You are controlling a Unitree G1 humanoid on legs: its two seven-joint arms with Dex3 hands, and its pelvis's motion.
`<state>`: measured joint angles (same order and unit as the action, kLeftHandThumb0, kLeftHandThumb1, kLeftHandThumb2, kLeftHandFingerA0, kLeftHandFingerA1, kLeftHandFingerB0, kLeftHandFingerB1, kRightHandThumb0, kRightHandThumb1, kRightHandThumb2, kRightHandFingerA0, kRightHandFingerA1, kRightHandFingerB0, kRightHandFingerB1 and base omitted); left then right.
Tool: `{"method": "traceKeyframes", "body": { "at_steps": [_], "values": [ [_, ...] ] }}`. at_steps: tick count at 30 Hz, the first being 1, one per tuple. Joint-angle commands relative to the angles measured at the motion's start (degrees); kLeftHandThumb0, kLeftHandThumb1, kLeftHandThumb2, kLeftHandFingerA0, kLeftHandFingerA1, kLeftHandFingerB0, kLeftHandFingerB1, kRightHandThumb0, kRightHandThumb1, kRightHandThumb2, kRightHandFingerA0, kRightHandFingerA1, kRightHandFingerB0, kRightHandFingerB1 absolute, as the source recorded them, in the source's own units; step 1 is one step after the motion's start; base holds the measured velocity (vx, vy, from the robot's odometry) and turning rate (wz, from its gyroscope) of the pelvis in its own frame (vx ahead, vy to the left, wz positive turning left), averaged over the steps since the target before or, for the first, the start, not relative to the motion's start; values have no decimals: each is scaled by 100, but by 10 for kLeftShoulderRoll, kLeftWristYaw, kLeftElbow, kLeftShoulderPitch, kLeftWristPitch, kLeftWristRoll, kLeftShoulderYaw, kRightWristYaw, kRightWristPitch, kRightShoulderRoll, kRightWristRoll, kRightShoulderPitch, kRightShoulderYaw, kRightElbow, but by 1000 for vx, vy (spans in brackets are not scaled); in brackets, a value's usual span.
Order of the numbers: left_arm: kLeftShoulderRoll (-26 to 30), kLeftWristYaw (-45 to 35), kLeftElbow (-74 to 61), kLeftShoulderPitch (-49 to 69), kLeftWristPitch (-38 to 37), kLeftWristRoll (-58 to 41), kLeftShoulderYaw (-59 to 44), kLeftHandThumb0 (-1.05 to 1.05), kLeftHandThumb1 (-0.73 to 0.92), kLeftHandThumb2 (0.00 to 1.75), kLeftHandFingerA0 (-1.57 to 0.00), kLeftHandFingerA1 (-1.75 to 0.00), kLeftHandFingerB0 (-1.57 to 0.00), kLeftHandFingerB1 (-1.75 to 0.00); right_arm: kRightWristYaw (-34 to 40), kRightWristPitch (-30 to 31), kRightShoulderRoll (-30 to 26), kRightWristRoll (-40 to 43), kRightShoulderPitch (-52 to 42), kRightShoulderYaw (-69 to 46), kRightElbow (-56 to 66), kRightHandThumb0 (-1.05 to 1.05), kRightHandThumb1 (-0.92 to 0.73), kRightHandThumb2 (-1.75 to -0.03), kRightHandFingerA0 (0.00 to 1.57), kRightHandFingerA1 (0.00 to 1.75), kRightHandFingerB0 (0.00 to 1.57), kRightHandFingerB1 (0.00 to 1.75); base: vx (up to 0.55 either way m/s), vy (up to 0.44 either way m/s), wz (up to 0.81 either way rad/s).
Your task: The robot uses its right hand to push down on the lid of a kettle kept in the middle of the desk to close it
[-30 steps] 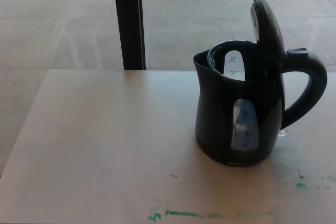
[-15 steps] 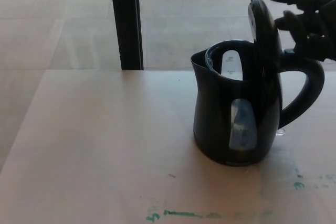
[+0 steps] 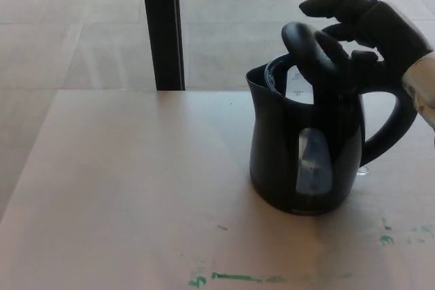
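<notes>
- The right hand [image 3: 370, 28] comes in from the upper right, above the kettle's handle side, with its fingers [image 3: 333, 3] spread and stretched toward the left; it grasps nothing.
- Its lower fingers lie against the back of the lid [image 3: 314, 49], and the upper finger reaches out over the lid's top edge.
- A pale stretch of the right forearm [image 3: 423, 89] shows at the right edge, behind the hand.
- The lid is black and tilted, partly lowered over the opening, with its free end raised toward the left and its hinge end at the handle side; the rim of the opening is visible beneath it.
- The kettle [image 3: 306, 147] is black, stands upright on the surface [image 3: 122, 188] right of the middle and nearer the far edge than the near one, with its spout pointing left and its handle [image 3: 394, 127] curving out to the right.
- A pale water-level window [image 3: 314, 161] runs down the kettle's front side.
- Green marks [image 3: 238, 277] lie along the near edge of the surface, in front of the kettle, with smaller green spots toward the near right corner.
- A dark upright post [image 3: 162, 25] stands beyond the far edge of the surface, left of the kettle, on a tiled floor [image 3: 68, 32].
- The left hand does not show.
</notes>
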<state>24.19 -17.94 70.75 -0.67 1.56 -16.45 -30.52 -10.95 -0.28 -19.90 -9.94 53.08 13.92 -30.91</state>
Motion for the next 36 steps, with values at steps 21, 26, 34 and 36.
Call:
{"method": "traceKeyframes", "body": {
  "at_steps": [21, 26, 34, 36],
  "values": [
    [19, -12, 5, -14, 0, -6, 9, -92, 84, 82, -43, -48, -34, -43, 3, -101, -58, -245, -41, 236, -29, -85, -92, -75, 29, 43, 24, 37, 0, 0, 0],
    [19, -14, 6, -14, -5, -7, 7, -88, 92, 75, -45, -47, -37, -40, 17, -77, -30, -277, -53, 276, -44, -38, -47, -111, 0, 51, 0, 51, 0, 0, 0],
    [19, -11, 2, -15, -2, -5, 9, -84, 76, 114, -40, -56, -32, -51, 26, -41, 2, -263, -93, 270, -43, -82, -76, -121, 0, 38, 0, 33, 0, 0, 0],
    [18, -8, 2, -15, -3, -6, 7, -87, 92, 75, -45, -47, -38, -41, 29, -46, -1, -255, -90, 258, -41, -82, -76, -121, 0, 40, 0, 33, 0, 0, 0]
  ]
}}
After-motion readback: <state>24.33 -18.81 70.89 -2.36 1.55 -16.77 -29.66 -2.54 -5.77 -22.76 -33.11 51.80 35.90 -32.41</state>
